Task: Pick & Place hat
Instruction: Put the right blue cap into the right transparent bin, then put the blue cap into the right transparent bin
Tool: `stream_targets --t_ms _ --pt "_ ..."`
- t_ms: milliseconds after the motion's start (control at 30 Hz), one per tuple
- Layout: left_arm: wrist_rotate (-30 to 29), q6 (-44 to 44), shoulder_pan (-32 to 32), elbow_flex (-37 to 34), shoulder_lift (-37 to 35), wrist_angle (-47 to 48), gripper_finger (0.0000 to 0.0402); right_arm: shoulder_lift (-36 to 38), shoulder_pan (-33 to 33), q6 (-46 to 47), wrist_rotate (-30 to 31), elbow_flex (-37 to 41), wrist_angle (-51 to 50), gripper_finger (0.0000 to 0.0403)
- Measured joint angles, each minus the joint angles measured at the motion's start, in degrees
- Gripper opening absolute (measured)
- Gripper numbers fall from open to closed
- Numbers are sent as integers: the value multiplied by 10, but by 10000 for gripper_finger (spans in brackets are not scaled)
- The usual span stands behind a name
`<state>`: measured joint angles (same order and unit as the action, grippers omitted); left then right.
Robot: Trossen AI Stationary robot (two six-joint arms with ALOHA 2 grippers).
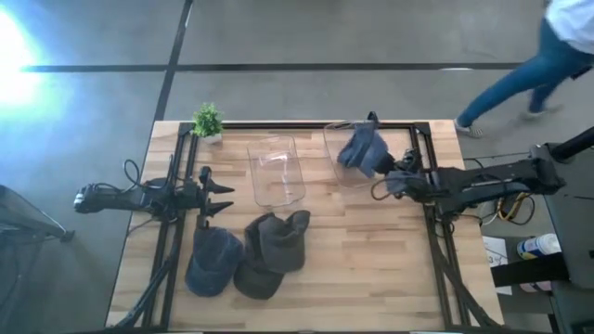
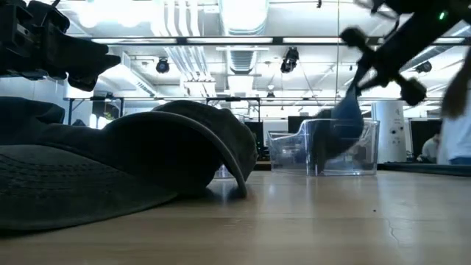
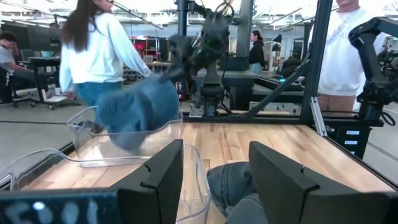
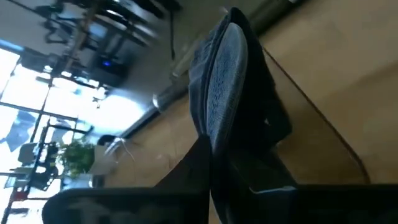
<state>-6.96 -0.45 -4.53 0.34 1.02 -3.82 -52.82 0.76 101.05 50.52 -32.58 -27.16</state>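
your right gripper is clamped on the blue cap, which hangs over the right-hand clear bin at the far side of the table; in the left wrist view the cap droops half inside that bin, so expect it to behave as light, limp fabric that folds and swings, not something that holds its shape. the right wrist view shows the cloth pinched by a fold, and the stiffer brim would likely give a surer hold. the bin looks thin and light, so a dragging cap could snag its rim or nudge it. your left gripper waits partly open near the left edge, just beside the 2nd clear bin. 2 more caps lie near the front: a blue one and a dark grey one, touching each other. open wood to the right of them leaves room to move; keep clear of the frame rails and the small plant at the far left corner
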Motion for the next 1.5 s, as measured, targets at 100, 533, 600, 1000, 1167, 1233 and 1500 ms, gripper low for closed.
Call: stream_targets --t_ms 100,533,600,1000,1167,1233,1500 --pt "0 0 0 0 0 0 177 -25 -11 34 -41 24 50 12" --pt "0 8 0 0 0 -3 177 -107 -12 11 -137 34 117 137" --pt "-6 16 0 0 0 -13 177 -105 -12 -26 -154 16 86 160" --pt "6 -441 0 0 0 -95 177 -89 1 -118 -178 -147 -235 185" --pt "2 -595 0 6 1 -94 177 -95 24 -162 -178 -194 -267 185" --pt "-23 -598 0 7 1 -97 177 -104 43 -170 -191 -201 -265 185" --pt "-24 -736 -1 7 29 -97 177 -181 160 -158 -260 -206 -183 185"
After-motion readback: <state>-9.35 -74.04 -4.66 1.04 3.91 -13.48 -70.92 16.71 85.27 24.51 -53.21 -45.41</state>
